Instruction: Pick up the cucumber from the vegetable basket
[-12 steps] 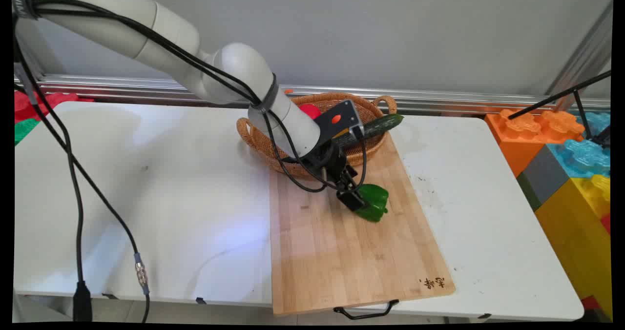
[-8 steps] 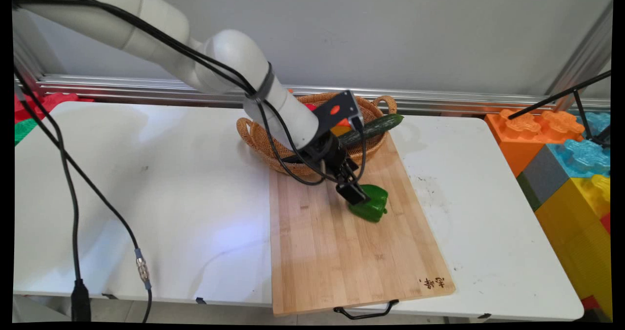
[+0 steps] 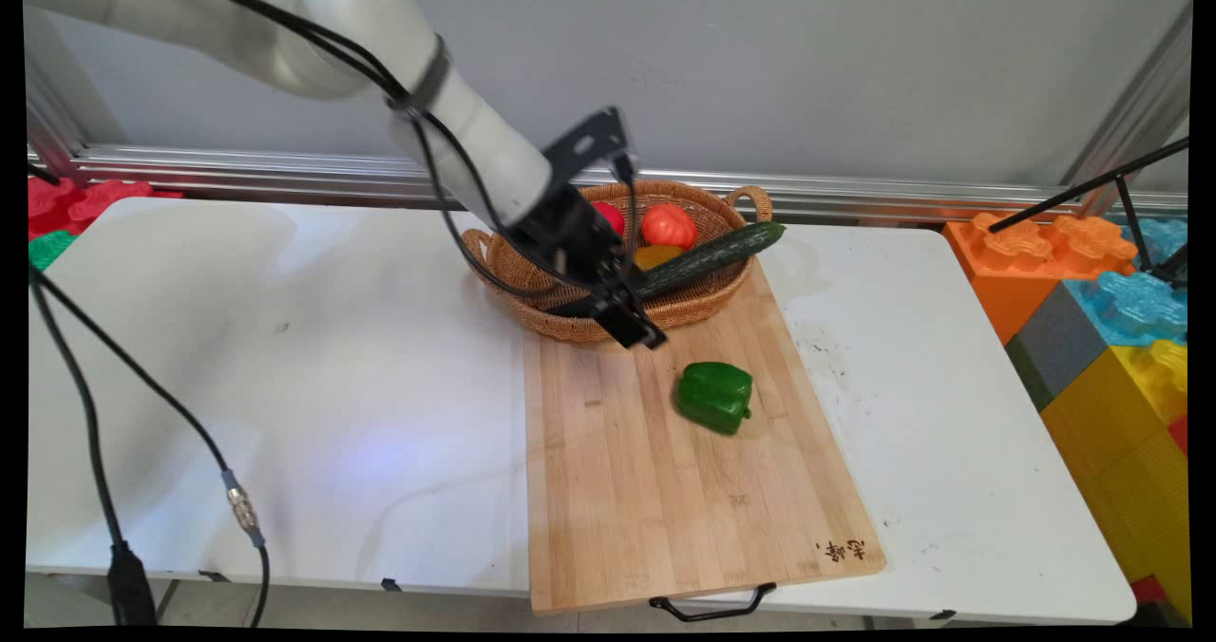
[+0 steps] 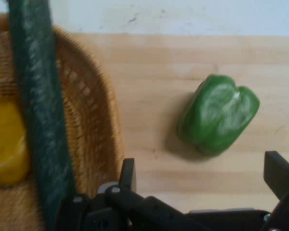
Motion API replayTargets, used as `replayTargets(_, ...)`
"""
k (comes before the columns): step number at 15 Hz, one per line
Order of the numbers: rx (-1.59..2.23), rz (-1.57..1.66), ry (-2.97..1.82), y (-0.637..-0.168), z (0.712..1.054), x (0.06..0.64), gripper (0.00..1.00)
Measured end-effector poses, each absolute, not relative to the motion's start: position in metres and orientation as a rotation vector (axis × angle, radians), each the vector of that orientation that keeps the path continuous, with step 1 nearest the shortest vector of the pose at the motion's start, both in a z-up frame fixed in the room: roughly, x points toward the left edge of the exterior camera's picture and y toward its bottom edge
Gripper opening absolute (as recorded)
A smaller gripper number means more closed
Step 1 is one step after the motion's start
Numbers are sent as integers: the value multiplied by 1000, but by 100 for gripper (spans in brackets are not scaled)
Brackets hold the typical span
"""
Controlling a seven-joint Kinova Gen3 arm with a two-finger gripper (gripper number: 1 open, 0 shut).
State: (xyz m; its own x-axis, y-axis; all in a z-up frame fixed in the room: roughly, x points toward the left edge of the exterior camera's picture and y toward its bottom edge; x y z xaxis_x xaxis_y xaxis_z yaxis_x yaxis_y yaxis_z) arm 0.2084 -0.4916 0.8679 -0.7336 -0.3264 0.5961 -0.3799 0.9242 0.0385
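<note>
A plain grey wall with a metal rail along its foot runs behind a white desk (image 3: 285,367). A long pale wooden cutting board (image 3: 684,490) with a black wire handle at its near end lies on the right half of the desk. Its far end touches an oval woven wicker basket (image 3: 532,300) with two loop handles.

A glossy green bell pepper (image 3: 715,396) lies on its side on the bare board, just in front of the basket. Nothing touches it.

The black two-finger claw (image 3: 638,330) hangs in the air above the far end of the board, over the basket's near rim, up and to the left of the pepper and apart from it. In the hand view its two fingers (image 4: 127,174) stand wide apart with nothing between them, and the pepper (image 4: 217,114) shows beyond them on the wood.

A long dark green cucumber (image 3: 712,254) lies slanted across the basket, its tip jutting over the right rim. Beneath and behind it sit a yellow rounded vegetable (image 3: 655,255), an orange-red ribbed tomato (image 3: 668,226) and a red rounded piece (image 3: 608,217), partly hidden by the arm.

Large toy building blocks (image 3: 1102,310) in orange, blue, grey and yellow are stacked beside the desk's right edge.
</note>
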Motion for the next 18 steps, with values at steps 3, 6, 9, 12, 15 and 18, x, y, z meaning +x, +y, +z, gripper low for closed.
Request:
replayTargets(3,542,122,-2461,-502,881,242,100)
replayTargets(6,592,147,-2461,-515,888,275,100)
replayTargets(9,633,174,-2454,-528,889,298,100)
replayTargets(12,670,185,-2436,-541,884,311,100)
replayTargets(15,706,162,-2419,-556,869,312,100)
replayTargets(18,735,112,-2412,-573,847,301,100)
